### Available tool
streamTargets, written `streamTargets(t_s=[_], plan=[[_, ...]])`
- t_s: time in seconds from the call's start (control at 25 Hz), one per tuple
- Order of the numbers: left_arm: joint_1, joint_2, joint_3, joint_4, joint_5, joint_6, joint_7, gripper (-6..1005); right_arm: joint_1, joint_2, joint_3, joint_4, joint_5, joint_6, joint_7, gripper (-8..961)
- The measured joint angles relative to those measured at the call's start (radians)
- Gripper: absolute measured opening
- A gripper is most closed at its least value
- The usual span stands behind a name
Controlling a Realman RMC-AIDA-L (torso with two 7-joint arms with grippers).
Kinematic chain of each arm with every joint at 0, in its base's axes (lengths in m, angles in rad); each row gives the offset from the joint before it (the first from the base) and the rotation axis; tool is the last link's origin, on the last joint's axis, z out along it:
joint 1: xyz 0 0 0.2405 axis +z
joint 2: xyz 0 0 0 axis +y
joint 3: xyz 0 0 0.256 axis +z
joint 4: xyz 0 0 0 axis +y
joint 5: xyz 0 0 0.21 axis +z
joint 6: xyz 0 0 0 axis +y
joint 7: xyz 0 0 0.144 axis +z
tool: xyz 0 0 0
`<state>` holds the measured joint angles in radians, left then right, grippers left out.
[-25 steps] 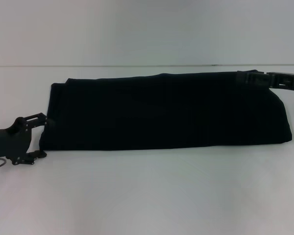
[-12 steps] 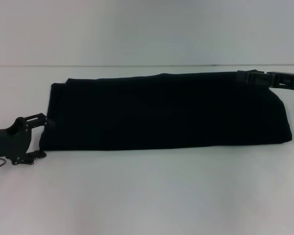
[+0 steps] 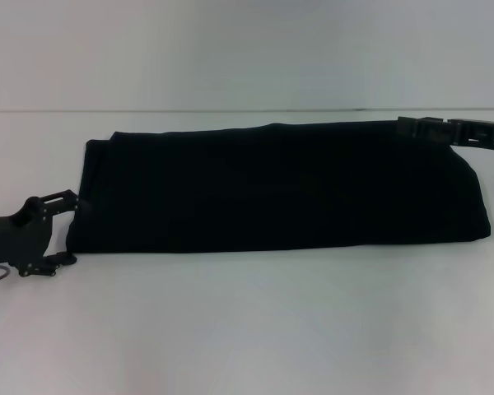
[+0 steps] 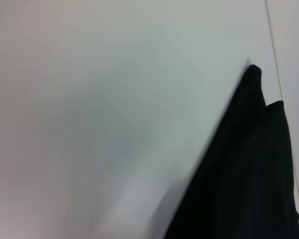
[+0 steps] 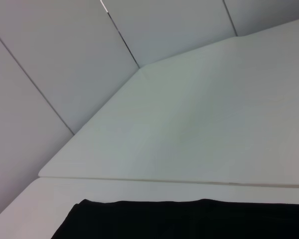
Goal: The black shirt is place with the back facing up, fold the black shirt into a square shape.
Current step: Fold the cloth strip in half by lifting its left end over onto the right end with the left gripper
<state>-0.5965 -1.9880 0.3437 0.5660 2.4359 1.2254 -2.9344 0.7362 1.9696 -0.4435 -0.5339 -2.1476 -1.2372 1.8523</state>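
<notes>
Black shirt (image 3: 280, 185) is lying across the middle of the white table (image 3: 247, 329), already doubled into a long horizontal band, plain side up, no lettering showing. Band is running from roughly 9 o'clock to 3 o'clock across the head view; layered edges are stepping at the 9 o'clock end, suggesting lengthwise folds are done.

Left gripper (image 3: 66, 226) is sitting low at the 9 o'clock end of the band, just beside the near corner. Its fingers are standing apart, upper one (image 3: 62, 196) touching or nearly touching the cloth edge, lower one (image 3: 59, 260) on the table below the hem. Nothing is being held between them. Likely posed this way to slide around the edge for a pinch.

Right gripper (image 3: 420, 129) is reaching in at about 2 o'clock, at the far corner of the band, overlapping the cloth's top edge. Dark on dark; cannot tell whether its fingers are apart or clamped on fabric.

Left wrist view is showing the shirt's stepped edge against bare table. Right wrist view is showing the cloth's straight edge and the wall panels (image 5: 65, 59) behind.

Judgement: crosswise fold is remaining, one short end carried over the other to make the square. Soft fabric will probably sag, so both corners need taking together.
</notes>
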Motion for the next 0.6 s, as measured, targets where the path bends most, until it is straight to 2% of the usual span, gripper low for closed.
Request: streamTargets(t_s=[0.6], plan=[[-0.01, 0.0, 0.009, -0.005, -0.007, -0.019, 0.011, 923, 0.0, 0.0, 0.0, 0.0, 0.0, 0.001, 0.002, 794]])
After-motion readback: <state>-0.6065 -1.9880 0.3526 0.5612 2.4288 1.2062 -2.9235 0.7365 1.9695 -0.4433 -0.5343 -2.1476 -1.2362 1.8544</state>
